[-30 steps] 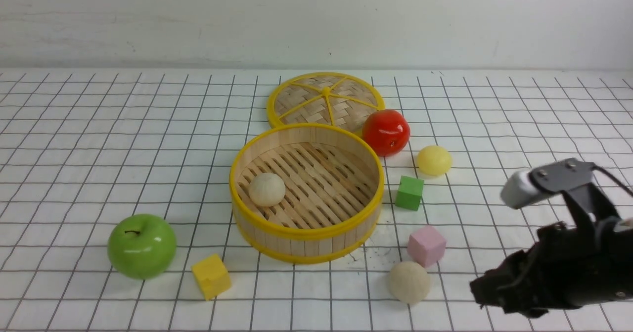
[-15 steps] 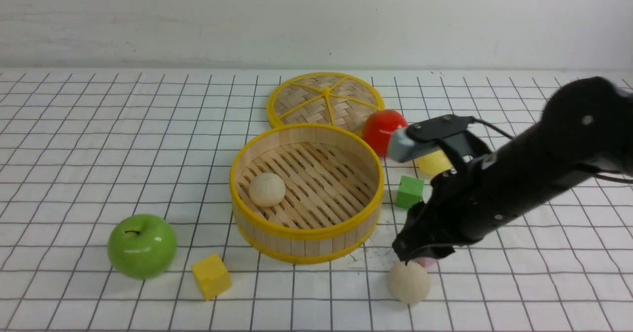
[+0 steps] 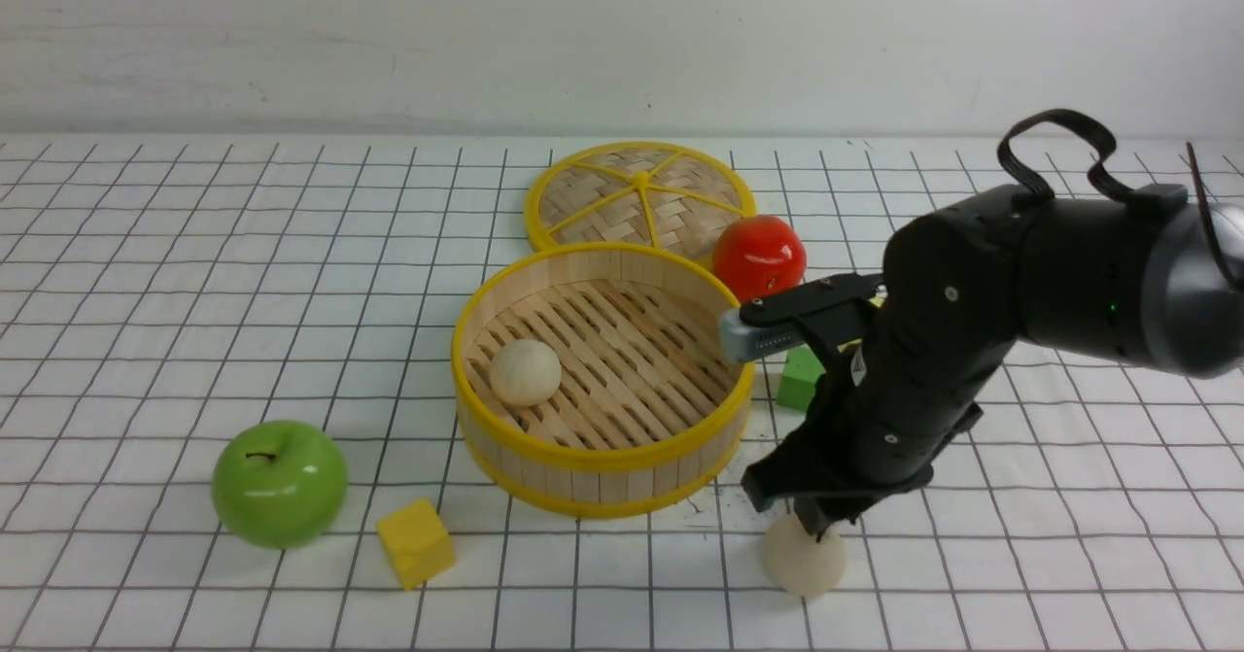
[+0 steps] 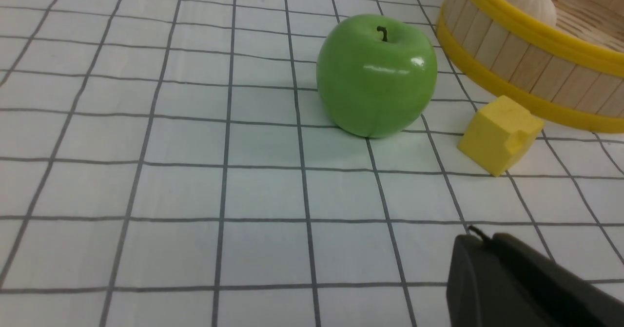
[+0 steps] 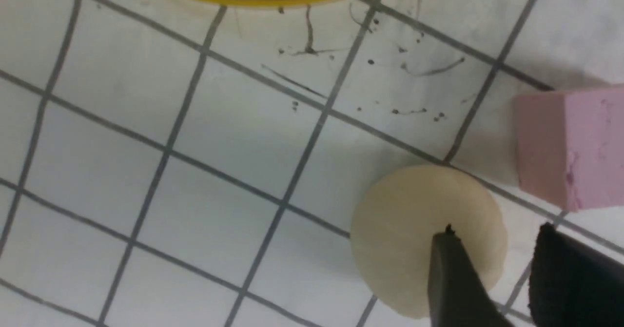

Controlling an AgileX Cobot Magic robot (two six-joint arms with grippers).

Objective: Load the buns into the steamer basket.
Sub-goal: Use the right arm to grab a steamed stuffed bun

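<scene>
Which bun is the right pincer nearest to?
The beige bun on the table beside the pink cube, just under the right pincer; the other beige bun lies inside the steamer basket.

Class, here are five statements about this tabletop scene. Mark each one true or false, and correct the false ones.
1. A beige bun lies inside the steamer basket. True.
2. The green apple lies in the basket. False: it stands on the table, to the basket's left.
3. The right gripper is just above a second beige bun on the table. True.
4. The woven lid covers the basket. False: it lies flat behind it.
5. The right gripper holds the pink cube. False: the cube lies on the table beside that bun.
</scene>
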